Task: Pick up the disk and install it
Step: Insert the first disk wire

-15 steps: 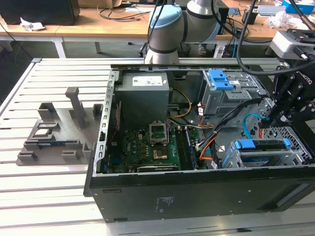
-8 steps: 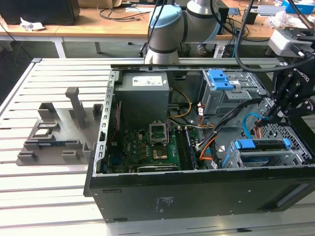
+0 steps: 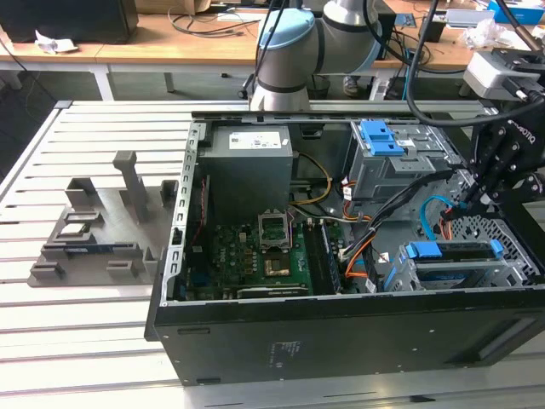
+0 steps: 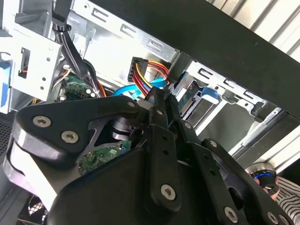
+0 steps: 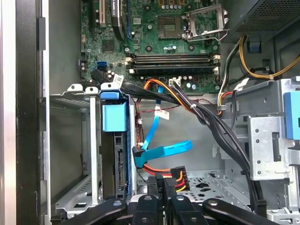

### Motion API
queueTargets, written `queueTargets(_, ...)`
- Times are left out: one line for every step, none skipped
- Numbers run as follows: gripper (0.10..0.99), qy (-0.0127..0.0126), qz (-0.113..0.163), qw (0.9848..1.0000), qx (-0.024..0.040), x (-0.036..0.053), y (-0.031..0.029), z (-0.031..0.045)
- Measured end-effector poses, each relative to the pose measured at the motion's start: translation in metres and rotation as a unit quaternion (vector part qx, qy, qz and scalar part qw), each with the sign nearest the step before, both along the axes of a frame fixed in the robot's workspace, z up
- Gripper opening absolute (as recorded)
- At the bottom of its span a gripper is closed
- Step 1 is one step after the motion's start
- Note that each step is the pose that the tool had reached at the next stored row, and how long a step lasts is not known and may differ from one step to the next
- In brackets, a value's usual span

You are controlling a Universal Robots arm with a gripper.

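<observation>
The disk sits on edge in the drive cage at the case's front corner, on the exterior view's right, with blue rails along it. In the first wrist view the disk stands in its slot with a blue tab at its end. My gripper hangs inside the case just behind that cage. Its black fingers are nearly closed, with something thin most likely between them. The gripper points at a black power connector with red, orange and yellow wires. A blue flat cable lies beside it.
The open black computer case lies on a slatted white table. Inside are the motherboard, a grey power supply box and an upper metal cage with a blue bracket. Black cable bundles cross near the gripper. A grey fixture stands on the exterior view's left.
</observation>
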State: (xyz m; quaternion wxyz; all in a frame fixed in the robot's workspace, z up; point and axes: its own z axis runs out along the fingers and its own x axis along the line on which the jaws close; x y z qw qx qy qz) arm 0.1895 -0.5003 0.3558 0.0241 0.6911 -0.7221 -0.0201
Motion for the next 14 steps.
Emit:
queueTargets(0.169, 0.0000, 0.000, 1.0000, -0.0004, 0.0000, -0.0007, -0.0002)
queueTargets(0.169, 0.0000, 0.000, 1.0000, -0.0009, 0.0000, -0.0016, -0.0005)
queueTargets(0.169, 0.0000, 0.001, 1.0000, -0.0015, 0.0000, -0.0021, -0.0007)
queueTargets(0.169, 0.0000, 0.001, 1.0000, -0.0019, 0.0000, -0.0025, -0.0008)
queueTargets(0.169, 0.0000, 0.001, 1.0000, -0.0027, 0.0000, -0.0031, -0.0009)
queueTargets(0.169, 0.0000, 0.001, 1.0000, -0.0031, 0.0000, -0.0035, -0.0011)
queueTargets(0.169, 0.0000, 0.001, 1.0000, -0.0037, 0.0000, -0.0039, -0.0012)
queueTargets(0.169, 0.0000, 0.001, 1.0000, -0.0044, 0.0000, -0.0045, -0.0014)
queueTargets(0.169, 0.0000, 0.001, 1.0000, -0.0051, 0.0000, -0.0050, -0.0015)
queueTargets(0.169, 0.0000, 0.001, 1.0000, -0.0056, 0.0000, -0.0052, -0.0016)
queueTargets(0.169, 0.0000, 0.001, 1.0000, -0.0062, 0.0000, -0.0055, -0.0016)
queueTargets(0.169, 0.0000, 0.001, 1.0000, -0.0067, 0.0000, -0.0058, -0.0017)
queueTargets(0.169, 0.0000, 0.001, 1.0000, -0.0074, 0.0000, -0.0062, -0.0018)
queueTargets(0.169, 0.0000, 0.001, 1.0000, -0.0078, 0.0000, -0.0065, -0.0019)
